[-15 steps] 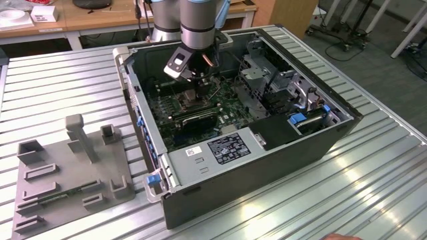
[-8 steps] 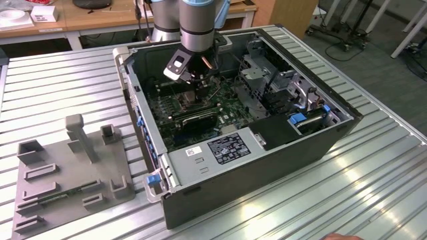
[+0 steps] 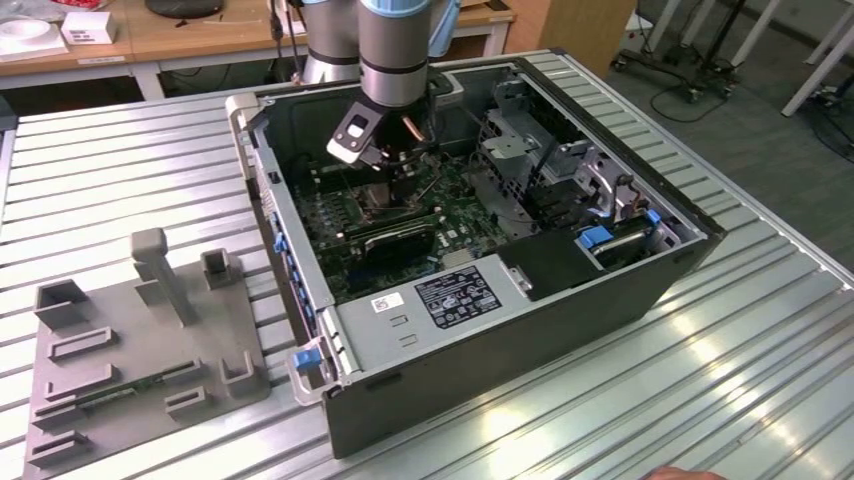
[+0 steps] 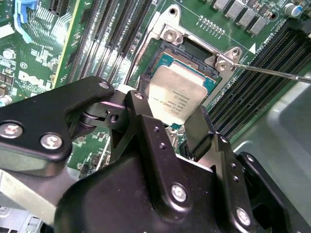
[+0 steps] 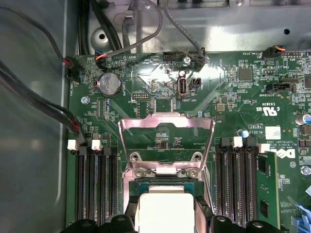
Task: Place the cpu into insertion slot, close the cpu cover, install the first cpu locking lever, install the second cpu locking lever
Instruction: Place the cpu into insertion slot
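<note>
Gripper (image 4: 170,120) grips the cpu (image 4: 177,92) between its fingers, over the socket (image 4: 187,52).

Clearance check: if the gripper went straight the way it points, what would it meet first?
Probably the open socket: the chip held in the gripper sits right over it, cover raised clear. Gap unclear.

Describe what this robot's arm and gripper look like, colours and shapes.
The arm is a round silver-grey tube with light blue joint caps and a darker grey section near the wrist. A white-and-black box sits on the wrist. The gripper is matte black, built of angular linked plates fastened with silver screws, and it ends in two flat black fingers.
</note>
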### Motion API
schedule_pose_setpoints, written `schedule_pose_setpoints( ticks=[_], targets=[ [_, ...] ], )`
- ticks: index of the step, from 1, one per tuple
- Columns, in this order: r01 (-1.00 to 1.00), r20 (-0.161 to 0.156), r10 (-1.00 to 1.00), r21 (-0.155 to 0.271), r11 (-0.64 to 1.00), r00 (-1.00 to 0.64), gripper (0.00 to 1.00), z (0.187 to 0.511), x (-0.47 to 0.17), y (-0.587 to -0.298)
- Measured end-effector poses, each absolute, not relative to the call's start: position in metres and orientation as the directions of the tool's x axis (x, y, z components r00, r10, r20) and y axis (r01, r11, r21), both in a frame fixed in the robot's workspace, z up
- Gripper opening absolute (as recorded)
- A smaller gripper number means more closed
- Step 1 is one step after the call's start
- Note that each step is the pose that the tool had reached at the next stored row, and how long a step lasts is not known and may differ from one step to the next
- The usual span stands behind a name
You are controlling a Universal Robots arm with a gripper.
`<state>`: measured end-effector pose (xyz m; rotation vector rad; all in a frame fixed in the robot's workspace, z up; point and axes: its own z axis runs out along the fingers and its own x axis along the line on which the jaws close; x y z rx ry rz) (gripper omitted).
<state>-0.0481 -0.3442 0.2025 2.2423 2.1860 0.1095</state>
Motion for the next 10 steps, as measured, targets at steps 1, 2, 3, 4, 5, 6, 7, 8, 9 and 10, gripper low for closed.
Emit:
schedule_pose_setpoints(
  ticks=[1, 2, 3, 4, 5, 6, 7, 8, 9, 10],
  targets=[
    [0.998, 0.044, 0.999, 0.055, -0.027, 0.024, 0.54, 0.2018, -0.0486, -0.3442],
    [0.998, 0.044, 0.999, 0.055, -0.027, 0.024, 0.54, 0.2011, -0.0491, -0.3442],
    [0.998, 0.045, 0.999, 0.054, -0.027, 0.024, 0.54, 0.2005, -0.0493, -0.3442],
    [0.998, 0.046, 0.999, 0.054, -0.027, 0.024, 0.54, 0.2004, -0.0493, -0.3443],
    [0.998, 0.047, 0.999, 0.054, -0.027, 0.024, 0.54, 0.2004, -0.0493, -0.3442],
    [0.998, 0.048, 0.999, 0.054, -0.027, 0.024, 0.54, 0.2003, -0.0493, -0.3442],
    [0.998, 0.048, 0.999, 0.054, -0.027, 0.024, 0.54, 0.2003, -0.0493, -0.3441],
    [0.998, 0.049, 0.999, 0.055, -0.027, 0.024, 0.54, 0.2001, -0.0493, -0.3442],
    [0.998, 0.050, 0.998, 0.054, -0.027, 0.024, 0.54, 0.1996, -0.0493, -0.3442],
    [0.998, 0.050, 0.998, 0.055, -0.027, 0.024, 0.54, 0.1989, -0.0493, -0.3442]
  ],
)
